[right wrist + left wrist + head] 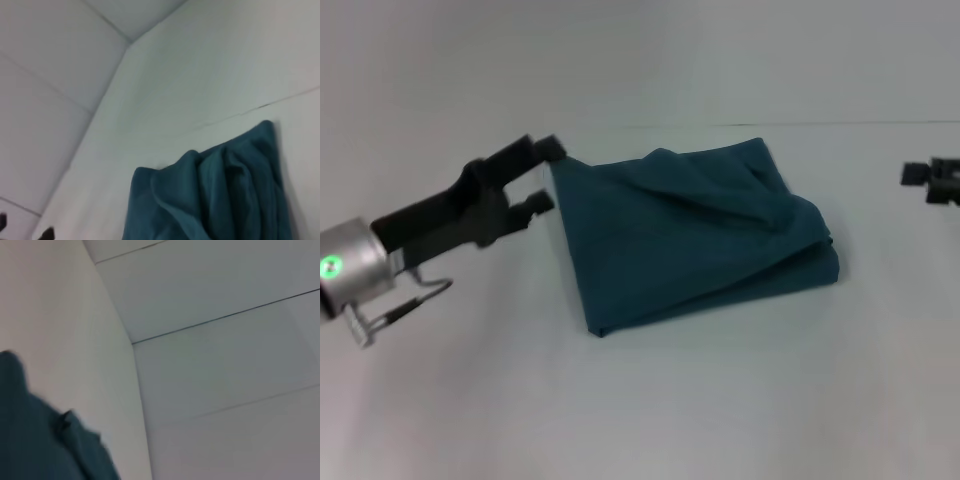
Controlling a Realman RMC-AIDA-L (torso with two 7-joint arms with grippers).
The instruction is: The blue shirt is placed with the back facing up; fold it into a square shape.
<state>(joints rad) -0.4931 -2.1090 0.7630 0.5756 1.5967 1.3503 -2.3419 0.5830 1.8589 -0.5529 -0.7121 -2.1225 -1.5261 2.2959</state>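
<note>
The blue shirt (690, 235) lies on the white table (670, 400) in a rough square, several layers thick, with rumpled folds along its far right side. My left gripper (544, 177) is at the shirt's far left corner, open, its upper finger well above the cloth edge and nothing between the fingers. In the left wrist view the blue shirt (40, 445) shows as a dark mass close by. The right wrist view sees the blue shirt (215, 195) and its bunched folds from the other side. My right gripper (932, 180) hangs at the right edge, away from the shirt.
White table surface runs all around the shirt, with a wall seam (820, 124) behind it. Two dark tips (47, 233) of the other arm's gripper show far off in the right wrist view.
</note>
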